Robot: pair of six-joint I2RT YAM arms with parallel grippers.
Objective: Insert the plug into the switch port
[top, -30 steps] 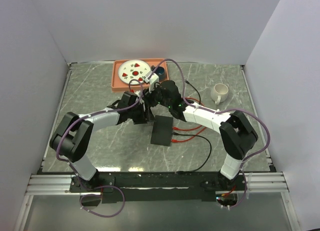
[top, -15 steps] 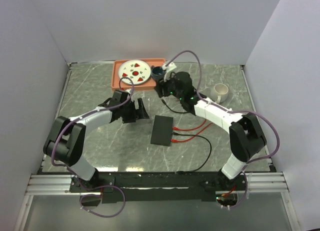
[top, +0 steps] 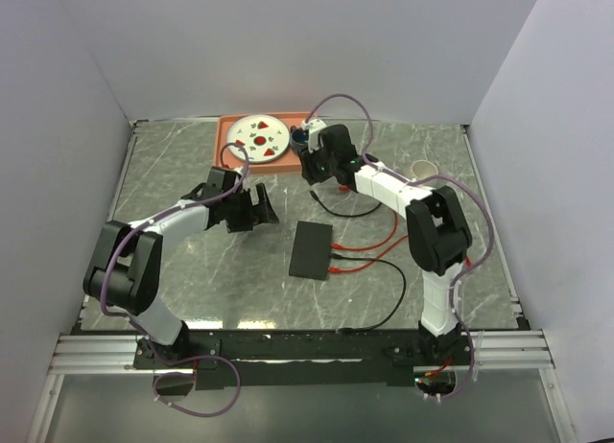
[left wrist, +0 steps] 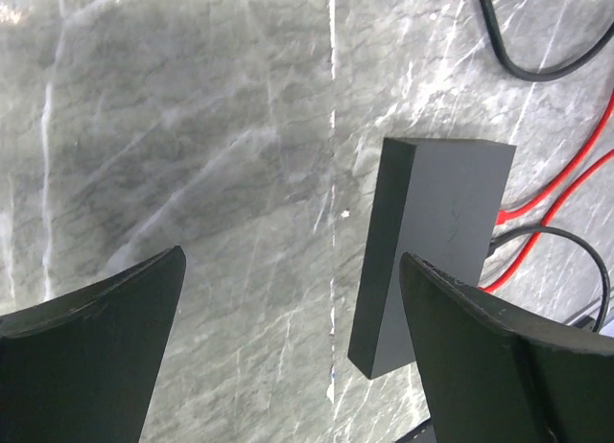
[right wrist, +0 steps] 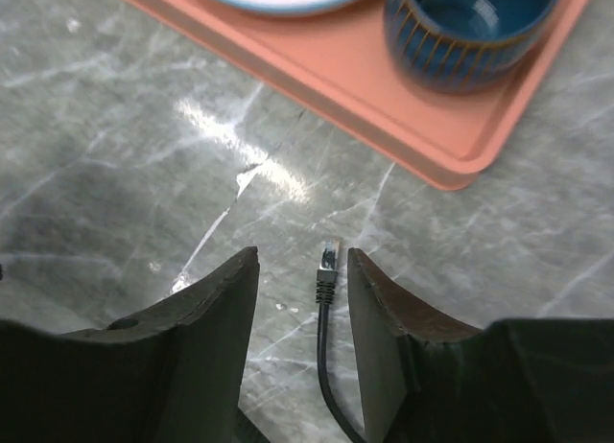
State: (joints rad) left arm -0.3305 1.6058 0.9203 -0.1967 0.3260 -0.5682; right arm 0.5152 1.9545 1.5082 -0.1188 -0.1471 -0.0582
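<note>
Grippers first: finds the left gripper (left wrist: 290, 259) at 10 o'clock of the switch (top: 311, 250), jaws spread wide; finds the right gripper (right wrist: 302, 256) at 12 o'clock of it, jaws parted above the plug (right wrist: 327, 261). Notes the marble table (top: 173, 165); the orange tray (top: 221, 147) at its 12 o'clock edge; the switch flat near the centre, red cables (top: 369, 244) leaving its 3 o'clock side; the plate (top: 261, 136) and blue cup (right wrist: 470, 21) in the tray; the plug lying on the marble, well apart from the switch.
</note>
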